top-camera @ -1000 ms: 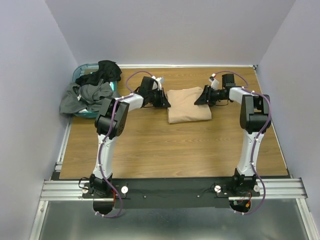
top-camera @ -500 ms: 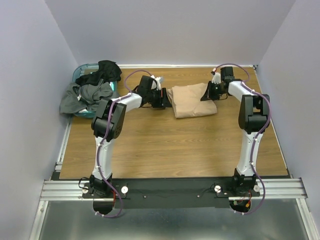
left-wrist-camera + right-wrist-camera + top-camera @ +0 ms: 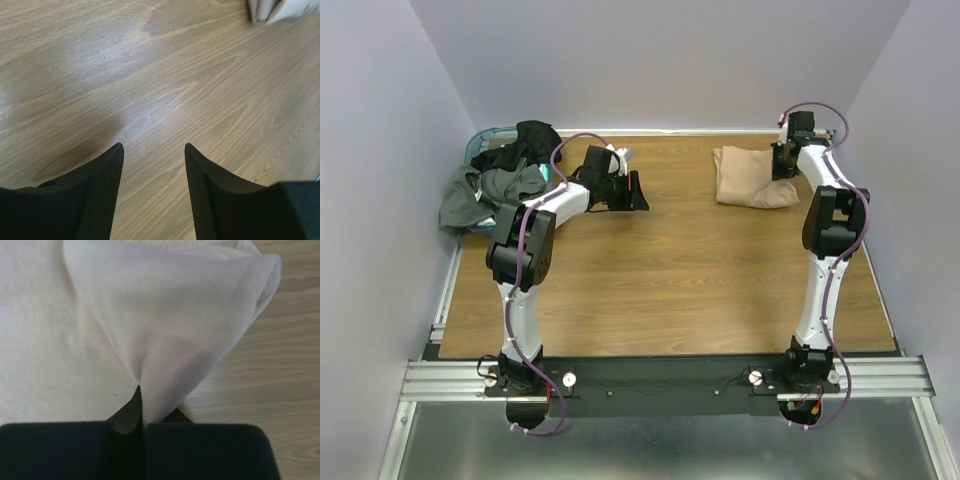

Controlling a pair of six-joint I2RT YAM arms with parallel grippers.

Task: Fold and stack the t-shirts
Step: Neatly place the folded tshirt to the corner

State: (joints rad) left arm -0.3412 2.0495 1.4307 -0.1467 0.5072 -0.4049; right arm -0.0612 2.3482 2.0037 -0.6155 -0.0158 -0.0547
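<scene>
A folded tan t-shirt (image 3: 750, 177) lies at the back right of the table. My right gripper (image 3: 779, 172) is shut on its right edge; in the right wrist view the pale cloth (image 3: 150, 330) is pinched into a ridge between the shut jaws (image 3: 142, 400). My left gripper (image 3: 638, 192) hangs open over bare wood left of centre, nothing between its fingers (image 3: 152, 150). Dark grey (image 3: 490, 192) and black (image 3: 525, 143) t-shirts lie heaped in and over the teal basket (image 3: 485, 140) at the back left.
The basket stands against the left wall at the table's back corner. Grey walls close in the table on the left, back and right. An aluminium rail (image 3: 660, 378) with both arm bases runs along the near edge.
My left gripper let go of the tan t-shirt, opened and drew back left. My right gripper shut on the shirt's edge and dragged it to the back right.
</scene>
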